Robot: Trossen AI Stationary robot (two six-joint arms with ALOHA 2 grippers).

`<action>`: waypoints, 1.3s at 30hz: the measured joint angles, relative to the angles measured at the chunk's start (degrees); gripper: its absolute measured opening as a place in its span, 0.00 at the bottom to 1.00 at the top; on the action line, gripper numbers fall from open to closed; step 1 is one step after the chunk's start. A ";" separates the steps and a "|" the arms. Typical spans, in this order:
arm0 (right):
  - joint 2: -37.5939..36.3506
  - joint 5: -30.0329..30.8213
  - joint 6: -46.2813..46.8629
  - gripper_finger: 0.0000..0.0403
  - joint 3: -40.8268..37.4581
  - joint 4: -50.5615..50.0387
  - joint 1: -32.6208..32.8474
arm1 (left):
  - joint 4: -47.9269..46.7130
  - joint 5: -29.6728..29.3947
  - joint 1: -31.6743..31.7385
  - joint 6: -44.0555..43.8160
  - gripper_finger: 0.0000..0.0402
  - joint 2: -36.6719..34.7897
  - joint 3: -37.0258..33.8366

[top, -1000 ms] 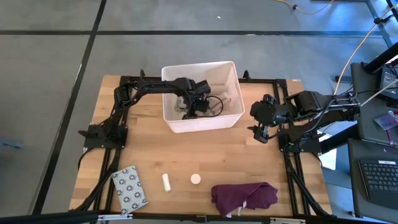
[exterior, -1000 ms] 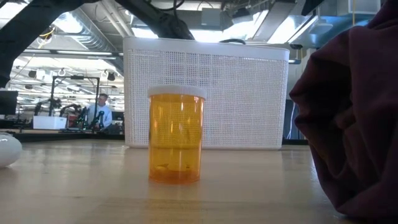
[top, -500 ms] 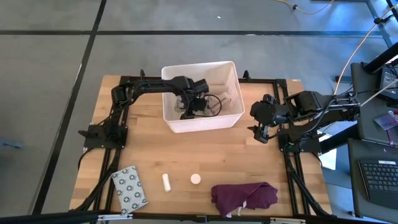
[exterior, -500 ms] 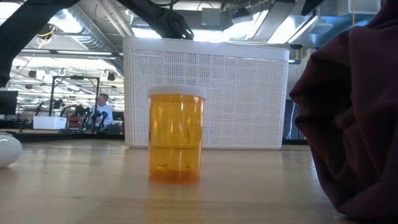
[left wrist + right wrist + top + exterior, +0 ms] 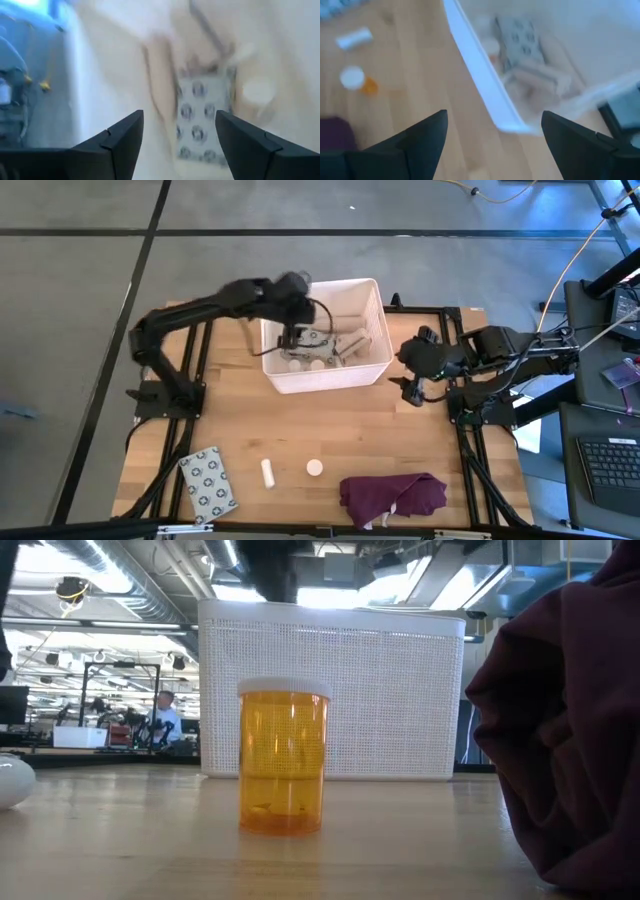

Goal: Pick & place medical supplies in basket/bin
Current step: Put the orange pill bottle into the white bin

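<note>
The white basket [image 5: 322, 383] stands at the table's far middle. It holds a patterned packet [image 5: 200, 120], beige rolls [image 5: 535, 80] and small white pieces. My left gripper [image 5: 291, 343] hangs open and empty above the basket's left part, fingers pointing down into it. My right gripper [image 5: 411, 384] waits open and empty to the right of the basket. On the near table stand the orange pill bottle [image 5: 284, 760], shown white-capped from above [image 5: 315, 468]. A white tube [image 5: 267, 472] and a patterned packet [image 5: 208, 483] lie flat there.
A dark purple cloth [image 5: 392, 495] lies bunched at the near right edge, beside the pill bottle, and fills the right of the low view [image 5: 570, 720]. Bare wood lies between the basket and the near items. A person [image 5: 160, 720] shows far off in the room.
My left arm has risen out of the basket and swung its elbow up and toward the table's left, so the gripper now hangs higher over the basket's left part. The items inside the basket now show. My right gripper has shifted slightly toward the basket.
</note>
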 joint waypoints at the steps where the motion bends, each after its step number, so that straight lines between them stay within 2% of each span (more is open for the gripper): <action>1: 0.02 -0.02 -1.02 0.80 0.00 2.14 0.00 | 0.01 0.32 -0.61 -1.31 0.60 -1.96 1.03; 7: 1.23 -0.47 -11.30 0.80 0.04 13.96 0.38 | 1.70 14.23 -4.78 -15.96 0.60 -12.14 4.63; 11: 4.06 -0.49 -14.07 0.80 0.07 18.74 1.23 | 2.09 17.84 -10.29 -21.23 0.60 -16.13 4.61; 17: 12.29 -3.32 -17.42 0.80 0.07 26.10 4.66 | 1.42 13.06 -20.88 -24.14 0.60 -17.52 4.58; 22: 18.99 -7.70 -20.27 0.80 0.07 34.18 7.55 | -0.97 9.39 -26.47 -26.83 0.60 -17.48 4.56; 28: 27.28 -9.30 -19.95 0.80 0.07 35.86 9.40 | -6.23 4.32 -29.28 -28.44 0.60 -17.46 4.55; 32: 33.45 -12.54 -19.97 0.80 0.07 39.93 10.54 | -9.48 1.53 -30.06 -29.52 0.60 -17.46 4.54; 39: 41.53 -16.40 -20.22 0.80 1.88 42.83 12.68 | -11.02 1.10 -30.06 -32.73 0.60 -17.44 4.52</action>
